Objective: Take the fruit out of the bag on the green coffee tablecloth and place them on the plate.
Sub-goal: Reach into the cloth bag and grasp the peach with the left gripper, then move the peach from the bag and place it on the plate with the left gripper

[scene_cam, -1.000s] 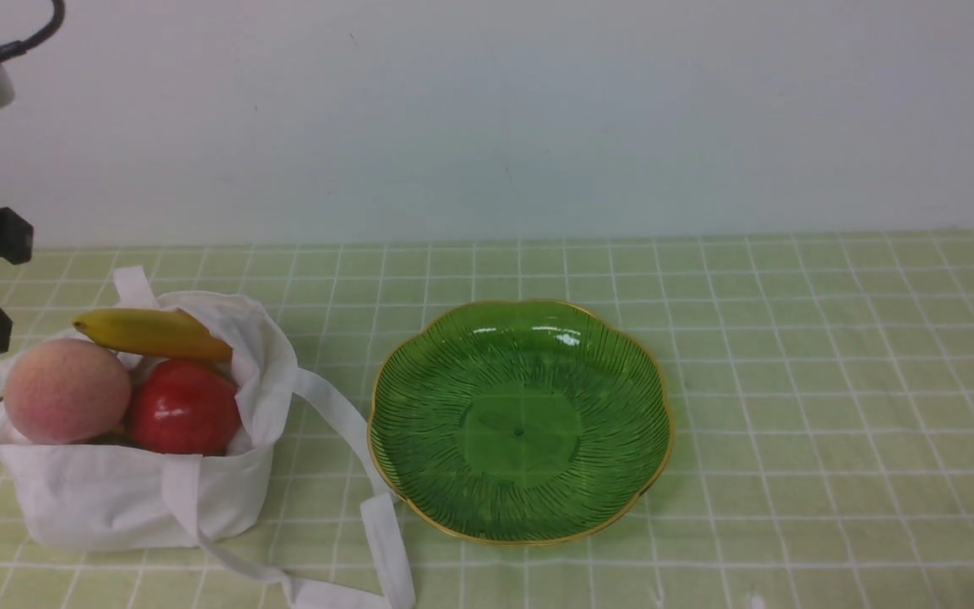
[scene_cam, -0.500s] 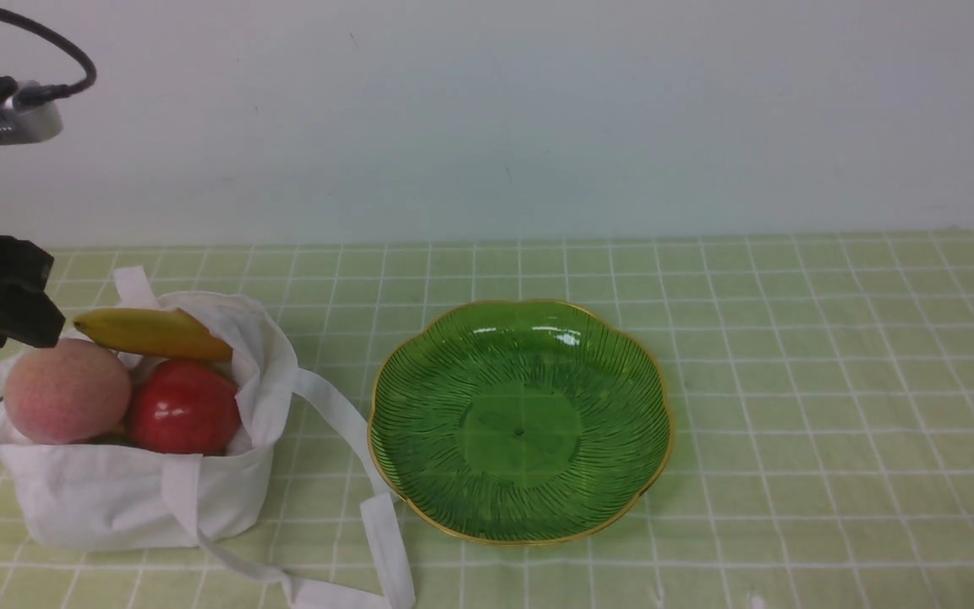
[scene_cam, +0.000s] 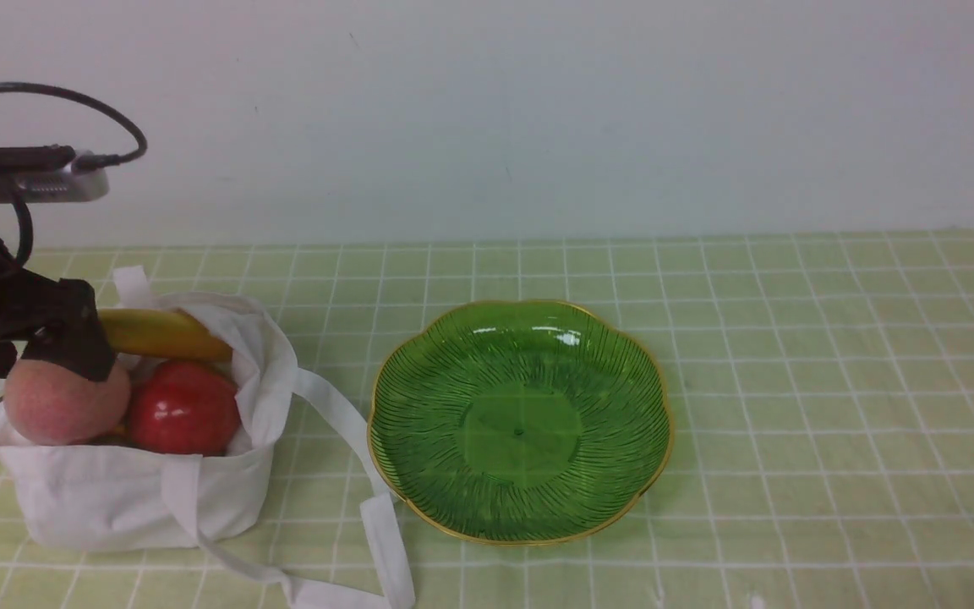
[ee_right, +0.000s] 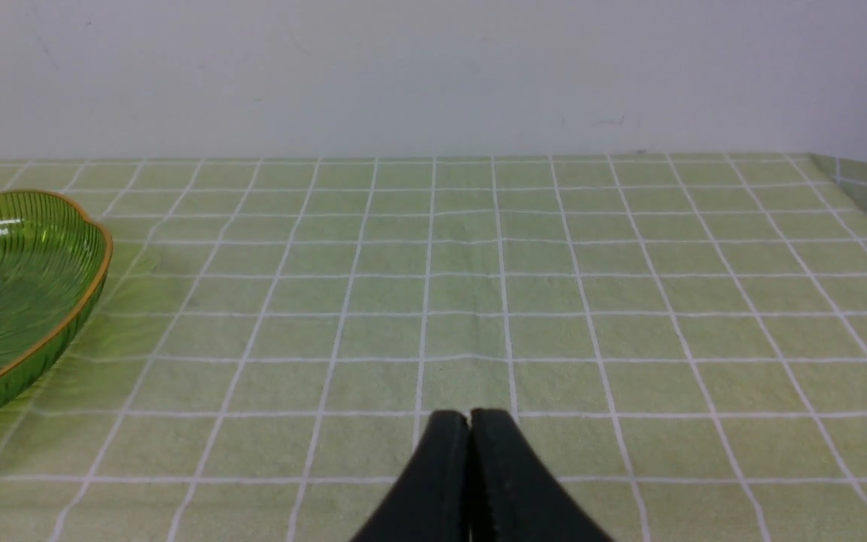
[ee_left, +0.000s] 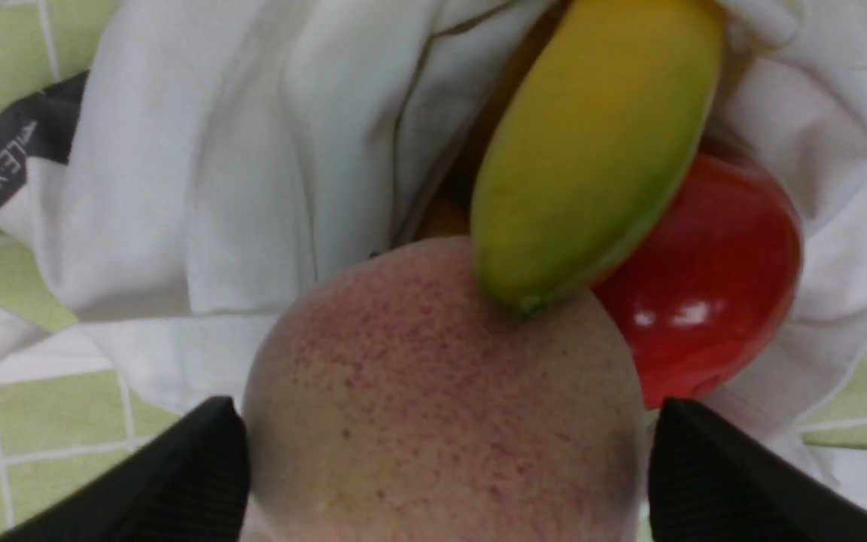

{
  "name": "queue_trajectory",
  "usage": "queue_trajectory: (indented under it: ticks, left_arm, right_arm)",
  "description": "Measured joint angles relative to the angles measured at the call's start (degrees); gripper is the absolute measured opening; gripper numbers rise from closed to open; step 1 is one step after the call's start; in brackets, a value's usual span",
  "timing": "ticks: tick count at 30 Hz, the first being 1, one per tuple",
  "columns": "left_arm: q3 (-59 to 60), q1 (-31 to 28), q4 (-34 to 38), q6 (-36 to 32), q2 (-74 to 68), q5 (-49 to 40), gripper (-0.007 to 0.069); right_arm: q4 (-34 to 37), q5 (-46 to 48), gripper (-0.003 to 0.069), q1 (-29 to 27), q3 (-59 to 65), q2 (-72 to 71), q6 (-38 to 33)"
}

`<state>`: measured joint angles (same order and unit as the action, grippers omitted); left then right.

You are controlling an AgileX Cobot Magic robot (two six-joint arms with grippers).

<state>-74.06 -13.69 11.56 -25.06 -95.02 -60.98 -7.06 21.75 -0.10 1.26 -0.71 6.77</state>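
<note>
The peach (ee_left: 433, 354) sits at the top of the fruit pile in the white bag (scene_cam: 132, 499), on the side of the bag's mouth farthest from the plate. It looks round, firm and fuzzy, so it should give decent friction. It is probably light enough for one tool, but it would bruise or squirt out under a hard pinch. The best hold is judged to be across its widest part, low on both flanks.

The tip of the banana (ee_left: 591, 143) rests on the peach's upper surface, and the shiny red apple (ee_left: 704, 278) is pressed against its side. Lifting the peach will likely disturb both. The bag is soft and creased and could drag along with it.

The left tool (ee_left: 445, 452) is open, with one finger on either side of the peach and close to its flanks. Whether the pads already touch the skin cannot be told.

The plate (scene_cam: 521, 423) stands bare on the checked tablecloth (ee_right: 554, 301) covering the table, just beside the bag. One of the bag's straps trails toward its rim.

The right tool (ee_right: 470, 421) is closed on nothing, low over the cloth beyond the plate.
</note>
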Motion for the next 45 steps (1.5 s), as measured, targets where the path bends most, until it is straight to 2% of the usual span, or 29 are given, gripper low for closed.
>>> queue_trajectory:
  ticks: [4,7,18,21,24,29,30,31,32,36,41,45]
  left_arm:
    - [-0.2,0.1,-0.4,0.4,-1.6,0.3,0.0646]
    - [-0.3,0.1,-0.3,0.5,-1.9,0.4,0.0591]
    - [-0.3,0.2,-0.3,0.5,3.7,-1.1,0.0590]
    - [-0.3,0.2,2.0,0.5,8.0,-2.1,0.0590]
    - [-0.3,2.5,8.8,0.5,13.3,-2.9,0.0590]
    - [-0.3,14.2,18.2,0.5,16.4,-2.9,0.0590]
    - [-0.3,19.0,19.4,1.0,16.2,-2.1,0.0590]
    - [-0.3,19.7,19.5,1.1,16.2,-1.9,0.0590]
    - [-0.3,24.6,20.4,2.1,15.4,-0.3,0.0590]
    - [-0.3,36.5,20.7,4.2,10.2,8.0,0.0590]
    - [-0.3,44.3,20.6,4.2,0.9,21.4,0.0590]
    - [-0.3,46.1,20.6,4.6,-5.3,29.4,0.0590]
  right_arm:
    - [0.0,0.0,-0.0010,0.0,0.0,0.0,0.0]
    - [0.0,0.0,-0.0010,0.0,0.0,0.0,0.0]
    - [0.0,0.0,-0.0010,0.0,0.0,0.0,0.2]
    - [0.0,0.0,-0.0010,0.0,0.0,0.0,0.3]
    - [0.0,0.0,-0.0010,0.0,0.0,0.0,0.3]
    - [0.0,0.0,-0.0010,0.0,0.0,0.0,0.5]
    - [0.0,0.0,-0.0010,0.0,0.0,0.0,0.5]
    - [0.0,0.0,-0.0010,0.0,0.0,0.0,0.5]
    - [0.0,0.0,-0.0010,0.0,0.0,0.0,0.5]
    - [0.0,0.0,-0.0010,0.0,0.0,0.0,0.5]
    - [0.0,0.0,-0.0010,0.0,0.0,0.0,0.5]
    - [0.0,0.0,-0.0010,0.0,0.0,0.0,0.5]
